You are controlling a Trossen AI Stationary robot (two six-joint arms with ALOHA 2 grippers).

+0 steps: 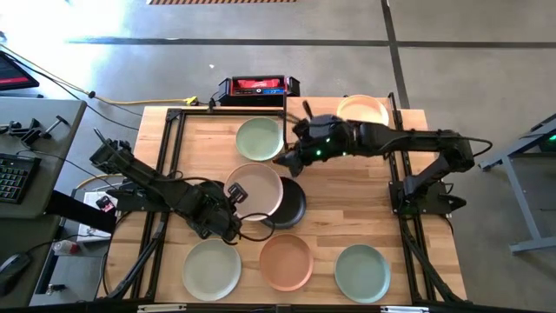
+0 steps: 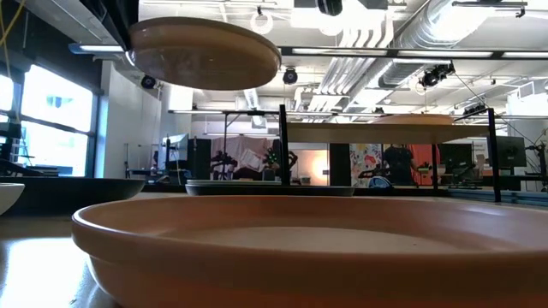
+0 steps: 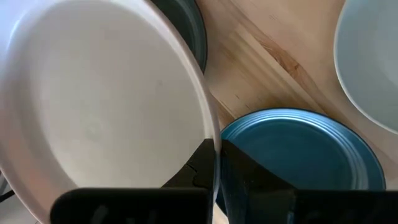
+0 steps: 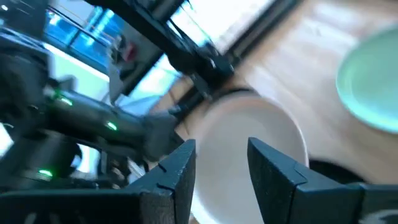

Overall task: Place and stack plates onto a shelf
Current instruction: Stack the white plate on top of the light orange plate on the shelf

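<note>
Pink plate (image 1: pixel 255 189), black plate (image 1: pixel 290 202), terracotta plate (image 1: pixel 286 261), sage plate (image 1: pixel 260 137), light-wood tabletop (image 1: pixel 347 202).

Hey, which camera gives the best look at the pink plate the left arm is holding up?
The high view: the whole pink plate shows, gripped by the left gripper. The left wrist view crops it, the low view shows only its underside, and the right wrist view blurs it.

Bare tabletop (image 1: pixel 347 204) right of black plate (image 1: pixel 294 202) — passable.
</note>
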